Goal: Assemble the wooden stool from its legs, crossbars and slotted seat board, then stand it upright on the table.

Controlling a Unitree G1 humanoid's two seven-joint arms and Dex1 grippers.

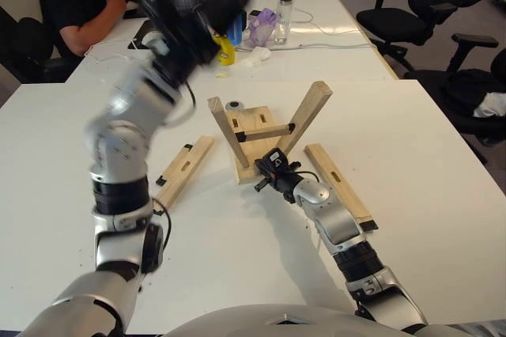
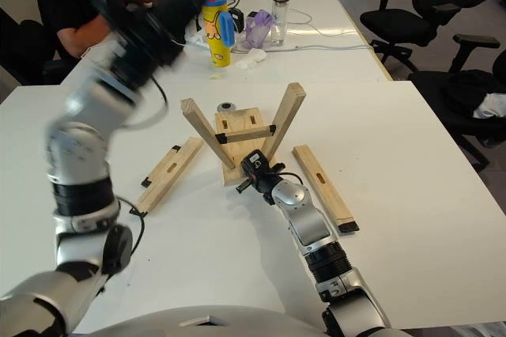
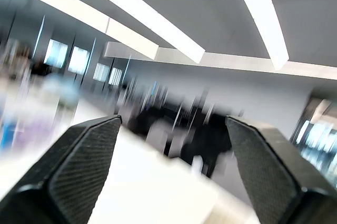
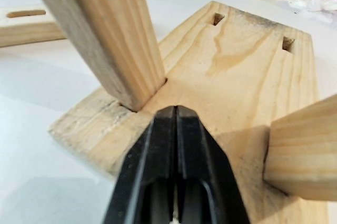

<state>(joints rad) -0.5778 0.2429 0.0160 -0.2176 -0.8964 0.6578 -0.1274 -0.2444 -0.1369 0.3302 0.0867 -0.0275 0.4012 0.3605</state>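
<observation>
The seat board (image 1: pixel 247 126) lies flat on the counter (image 1: pixel 411 139), its upright legs (image 1: pixel 305 118) joined by a crossbar (image 1: pixel 265 132), with loose legs (image 1: pixel 184 168) on either side. The right tool (image 4: pixel 176 112), closed on nothing, seemingly presses the board between them. The left tool (image 3: pixel 172 129) gapes wide, well above. The wood looks light and stiff and the joints probably loose, so grip a leg low, near the board.

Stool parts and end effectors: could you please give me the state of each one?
Seat board: flat on table, two slots empty.
Fitted legs: slotted in, splayed.
Crossbar: joining fitted legs.
Left loose leg: lying flat.
Right loose leg: lying flat.
Left end effector: open, raised.
Right end effector: shut, at seat board.
</observation>
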